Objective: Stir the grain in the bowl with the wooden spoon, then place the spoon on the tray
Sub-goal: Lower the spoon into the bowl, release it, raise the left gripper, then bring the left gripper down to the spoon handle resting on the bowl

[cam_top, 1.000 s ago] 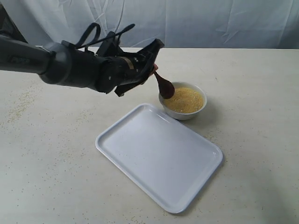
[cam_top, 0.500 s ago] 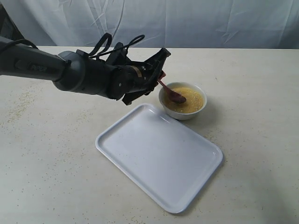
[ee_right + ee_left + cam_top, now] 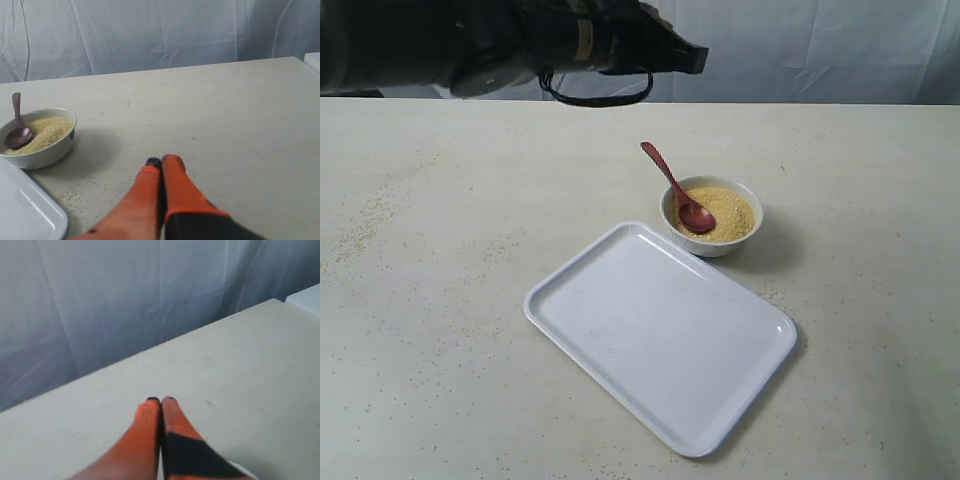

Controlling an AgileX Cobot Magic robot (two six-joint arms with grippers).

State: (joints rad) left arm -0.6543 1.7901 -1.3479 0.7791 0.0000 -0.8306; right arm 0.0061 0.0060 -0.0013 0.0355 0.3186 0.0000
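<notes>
The wooden spoon (image 3: pixel 676 191) is resting with its scoop on the grain (image 3: pixel 730 215) in the bowl (image 3: pixel 720 247), just beside the tray (image 3: pixel 660 335). The left end effector (image 3: pixel 161 400) and the right end effector (image 3: pixel 161 161) are both sitting pinched together, gripping nothing.

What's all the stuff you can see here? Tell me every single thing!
wooden spoon: one, reddish-brown, scoop on the grain, handle leaning over the bowl's rim
grain: one mound, yellow, in the bowl
bowl: one, white, beside the tray's far corner
tray: one, white, on the table
loose grains: many, yellowish, scattered on the table
table: one, pale beige
cloth: white, hanging behind the table
left arm: one, black, raised
left gripper: one, orange, closed, holding nothing
right gripper: one, orange, closed, holding nothing
</notes>
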